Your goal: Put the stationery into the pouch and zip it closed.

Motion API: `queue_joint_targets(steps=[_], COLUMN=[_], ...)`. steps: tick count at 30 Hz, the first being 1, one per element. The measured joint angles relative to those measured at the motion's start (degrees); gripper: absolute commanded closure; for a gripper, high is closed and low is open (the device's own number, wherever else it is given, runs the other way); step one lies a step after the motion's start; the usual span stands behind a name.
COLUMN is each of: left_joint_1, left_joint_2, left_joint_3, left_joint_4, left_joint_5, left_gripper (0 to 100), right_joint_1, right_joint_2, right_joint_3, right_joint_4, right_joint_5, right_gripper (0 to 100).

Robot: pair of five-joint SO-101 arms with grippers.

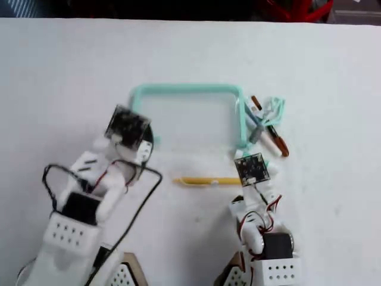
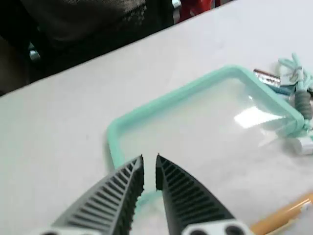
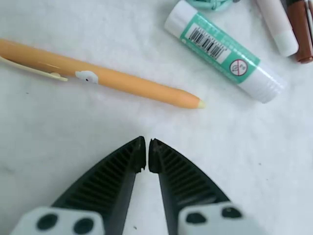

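Lying: 1 pouch (image 1: 178, 89), some pens (image 3: 112, 78), 1 glue stick (image 3: 225, 51); L claw (image 2: 149, 169), R claw (image 3: 146, 154) together

You've got a white surface (image 1: 71, 65) w/ a dark strip along its far edge, plus sth red (image 1: 292, 11) back there, too blurry to ID.

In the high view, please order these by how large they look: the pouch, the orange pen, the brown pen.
1. Pouch, clearly largest.
2. Orange pen.
3. Brown pen, shorter as seen; part of it may be hidden.
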State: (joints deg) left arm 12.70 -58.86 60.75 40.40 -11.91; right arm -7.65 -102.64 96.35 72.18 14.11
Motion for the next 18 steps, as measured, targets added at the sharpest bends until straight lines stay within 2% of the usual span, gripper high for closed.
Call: queue_joint_targets(steps=[5, 13, 18], left_joint_1=[0.00, 0.00, -0.09], left_joint_2=[16.00, 32.79, 37.45], left_joint_3=[-5.98, -12.31, -12.66], left_joint_4=[0.00, 0.00, -3.08], left_joint_5=[-0.18, -0.18, 5.27], left_gripper=[83, 84, 84], right_joint_1=[0.00, 0.00, 0.00], right_joint_2=[0.00, 0.00, 0.00], right_joint_3=[0.00, 0.00, 0.00], right_joint_4=[0.00, 0.00, 0.00], right_joint_5=[0.00, 0.00, 0.00], right_gripper=[96.8, 97.1, 97.1])
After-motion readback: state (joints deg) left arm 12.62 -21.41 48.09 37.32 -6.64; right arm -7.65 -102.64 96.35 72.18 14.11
